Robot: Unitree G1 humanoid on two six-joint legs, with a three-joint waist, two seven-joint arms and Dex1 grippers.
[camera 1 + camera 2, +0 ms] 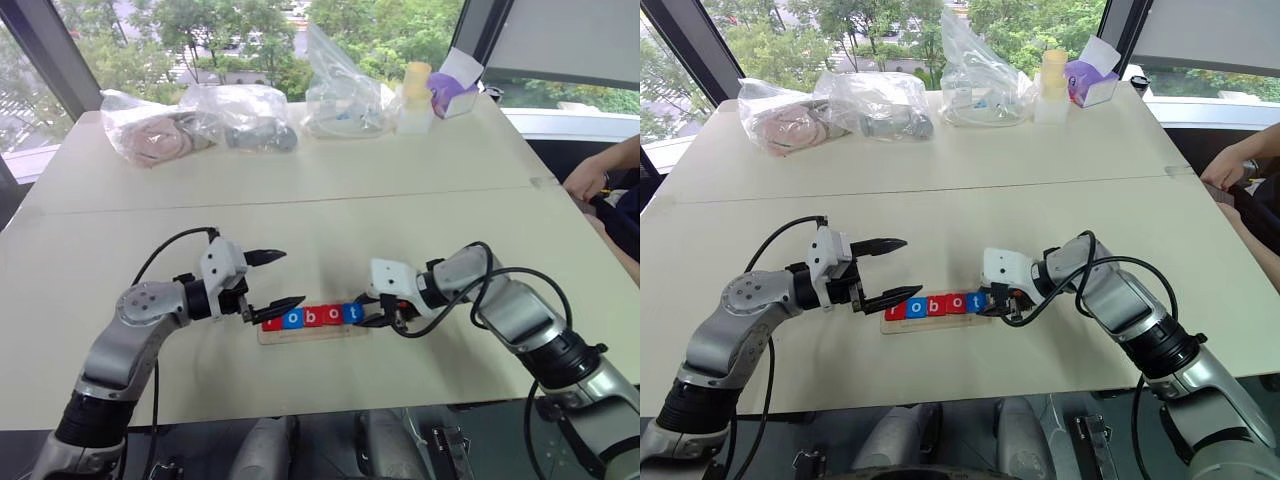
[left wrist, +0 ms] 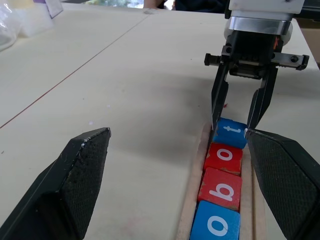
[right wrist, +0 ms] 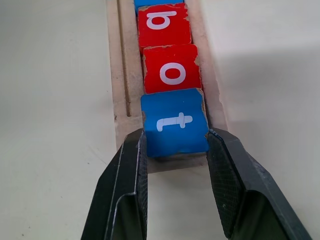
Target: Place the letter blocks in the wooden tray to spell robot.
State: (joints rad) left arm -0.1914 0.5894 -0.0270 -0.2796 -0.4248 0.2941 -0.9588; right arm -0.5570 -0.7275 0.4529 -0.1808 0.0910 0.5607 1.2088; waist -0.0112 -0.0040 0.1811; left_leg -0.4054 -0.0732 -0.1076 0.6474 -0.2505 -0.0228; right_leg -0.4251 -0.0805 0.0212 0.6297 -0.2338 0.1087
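Observation:
The wooden tray (image 1: pixel 312 334) lies on the table between my two grippers. Five letter blocks (image 1: pixel 312 316) sit in its groove and read r, o, b, o, t from left to right. My right gripper (image 3: pixel 176 136) is at the tray's right end, shut on the blue t block (image 3: pixel 175 120), one finger against each side. Beside the t sit the red o (image 3: pixel 172 70) and red b (image 3: pixel 162 22). My left gripper (image 1: pixel 294 278) stands open at the tray's left end, its lower finger (image 1: pixel 280 308) over the r block. The left wrist view shows the t block (image 2: pixel 230 133) between the right gripper's fingers.
Several clear plastic bags (image 1: pixel 205 120) lie along the table's far edge, with a pale bottle (image 1: pixel 415 98) and a purple box (image 1: pixel 452 95) at the far right. A person's hand (image 1: pixel 590 178) rests by the table's right edge. A seam (image 1: pixel 300 203) crosses the table.

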